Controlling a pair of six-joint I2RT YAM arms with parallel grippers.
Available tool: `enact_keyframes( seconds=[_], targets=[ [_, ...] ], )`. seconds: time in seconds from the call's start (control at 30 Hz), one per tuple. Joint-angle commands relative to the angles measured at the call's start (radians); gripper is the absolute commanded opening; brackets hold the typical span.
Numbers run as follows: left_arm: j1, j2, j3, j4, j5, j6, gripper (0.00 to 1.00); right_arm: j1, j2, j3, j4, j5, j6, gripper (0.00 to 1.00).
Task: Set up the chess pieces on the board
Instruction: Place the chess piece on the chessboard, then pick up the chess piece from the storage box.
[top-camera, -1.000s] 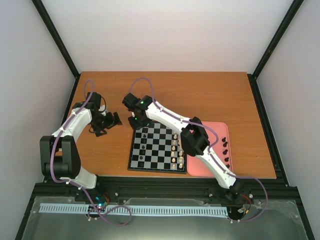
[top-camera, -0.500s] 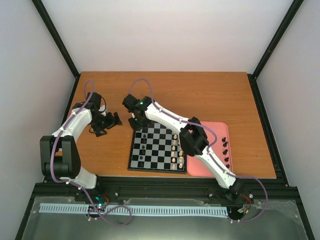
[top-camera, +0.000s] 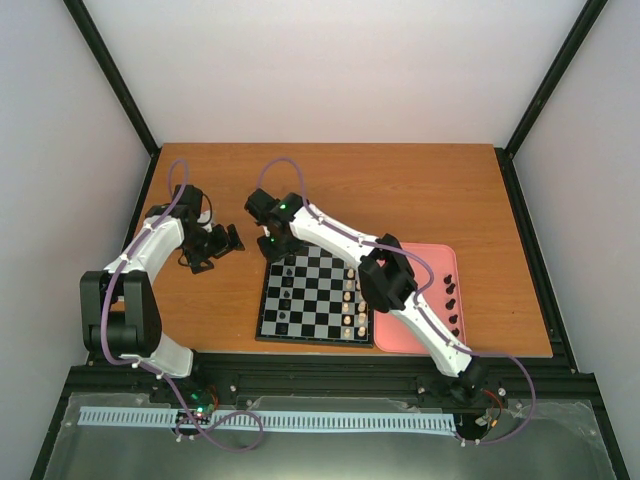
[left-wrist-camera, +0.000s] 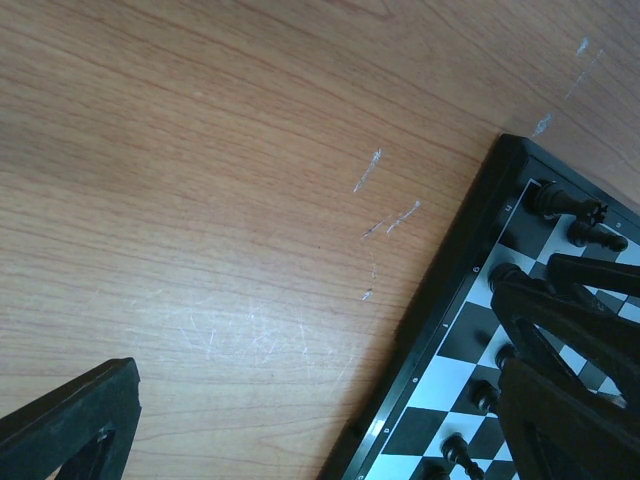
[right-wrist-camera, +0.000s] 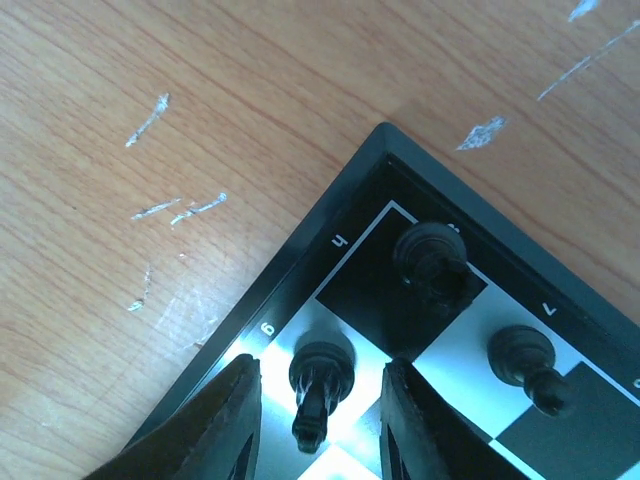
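The board (top-camera: 318, 305) lies mid-table. My right gripper (top-camera: 277, 250) hangs over its far-left corner. In the right wrist view the gripper (right-wrist-camera: 320, 400) is open, and a black chess piece (right-wrist-camera: 320, 385) stands free on a pale square between the fingers (right-wrist-camera: 215, 430), touching neither. Another black piece (right-wrist-camera: 432, 262) sits on the corner square, and a pawn (right-wrist-camera: 525, 362) is beside it. My left gripper (top-camera: 215, 245) is open over bare wood left of the board, holding nothing. Its wrist view shows the board's rim (left-wrist-camera: 450, 330) and black pieces (left-wrist-camera: 560, 200).
A pink tray (top-camera: 400, 335) lies right of the board with several black pieces (top-camera: 450, 300) along its right side. Cream-white pieces (top-camera: 352, 300) line the board's right columns. My right arm stretches diagonally over the board. Black frame posts stand at the table's corners.
The right gripper's jaws have spread apart around the black piece, which stands on the board. Neither arm has moved noticeably.
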Motion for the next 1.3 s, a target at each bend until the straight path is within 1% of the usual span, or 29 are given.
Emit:
enact_keyframes(
  seconds=[0.0, 0.13, 0.3, 0.47, 0.53, 0.63, 0.77, 0.9, 0.97, 1.07, 1.17, 1.27],
  targets=[
    [0.008, 0.008, 0.012, 0.009, 0.0, -0.01, 1.0, 0.011, -0.094, 0.014, -0.007, 0.017, -0.015, 0.35],
    [0.007, 0.008, 0.01, 0.009, 0.001, -0.01, 1.0, 0.011, -0.136, 0.006, -0.029, 0.028, -0.012, 0.35],
    [0.008, 0.002, 0.01, 0.004, 0.001, -0.009, 1.0, 0.011, -0.224, -0.028, -0.058, 0.099, 0.015, 0.4],
    [0.008, -0.004, 0.019, -0.003, 0.002, -0.009, 1.0, -0.007, -0.387, -0.17, -0.082, 0.173, 0.057, 0.51],
    [0.007, -0.005, 0.022, -0.003, 0.007, -0.009, 1.0, -0.043, -0.455, -0.272, -0.112, 0.193, 0.091, 0.52],
    [0.007, -0.005, 0.024, -0.003, 0.018, -0.009, 1.0, -0.144, -0.601, -0.491, -0.105, 0.231, 0.151, 0.52],
    [0.008, -0.009, 0.022, -0.001, 0.023, -0.011, 1.0, -0.328, -0.826, -0.836, -0.026, 0.208, 0.236, 0.52],
    [0.007, -0.006, 0.026, 0.001, 0.029, -0.012, 1.0, -0.527, -0.987, -1.082, 0.018, 0.21, 0.258, 0.5],
    [0.007, -0.002, 0.029, 0.001, 0.034, -0.013, 1.0, -0.613, -1.022, -1.152, 0.036, 0.202, 0.252, 0.49],
    [0.006, 0.005, 0.034, 0.003, 0.041, -0.015, 1.0, -0.721, -1.039, -1.213, 0.057, 0.18, 0.246, 0.48],
    [0.004, 0.011, 0.033, 0.007, 0.047, -0.015, 1.0, -0.784, -1.035, -1.252, 0.064, 0.172, 0.248, 0.47],
    [0.004, 0.017, 0.032, 0.008, 0.05, -0.012, 1.0, -0.824, -1.033, -1.288, 0.084, 0.168, 0.254, 0.47]
  ],
)
